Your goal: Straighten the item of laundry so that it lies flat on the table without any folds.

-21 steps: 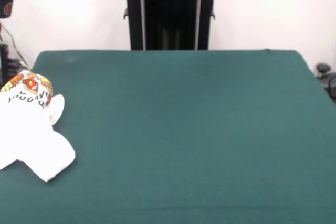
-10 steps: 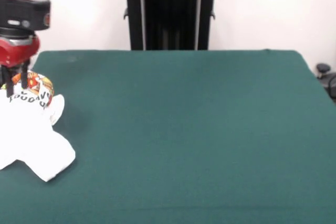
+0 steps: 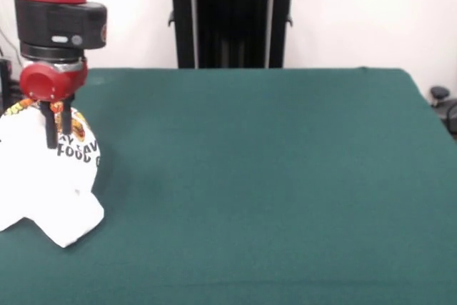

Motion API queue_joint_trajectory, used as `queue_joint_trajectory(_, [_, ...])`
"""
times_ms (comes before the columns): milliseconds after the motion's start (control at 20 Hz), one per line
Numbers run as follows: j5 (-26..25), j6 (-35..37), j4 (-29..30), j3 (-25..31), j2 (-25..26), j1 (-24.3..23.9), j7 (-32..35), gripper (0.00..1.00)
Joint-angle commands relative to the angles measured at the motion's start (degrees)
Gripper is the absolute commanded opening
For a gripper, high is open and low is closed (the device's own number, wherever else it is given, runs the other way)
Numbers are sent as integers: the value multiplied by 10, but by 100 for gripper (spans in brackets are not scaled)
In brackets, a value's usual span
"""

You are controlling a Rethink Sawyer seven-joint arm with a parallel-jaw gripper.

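Front view. The table [image 3: 271, 176], topped in dark green felt, filled most of the frame. The red and black arm [image 3: 53, 5] descended vertically at the table's far left, its black wrist collar sitting above a red rounded housing. Below the housing, the gripper [image 3: 56, 130] pointed straight down, its two thin black fingers [image 3: 50, 126] set close together with only a narrow gap, their tips at the raised fabric of the item of laundry [image 3: 46, 176]; whether cloth was pinched between them could not be told. The garment lay bunched at the left edge of the table, partly cut off by the frame, its upper part humped under the gripper and a white lobe spread toward the viewer. Black block lettering on the hump read "FOOD" in part, beside an orange and red print.
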Motion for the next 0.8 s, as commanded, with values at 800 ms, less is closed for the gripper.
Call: queue_joint_trajectory(800, [-42, 48, -271, -250, 268, 268, 134, 100])
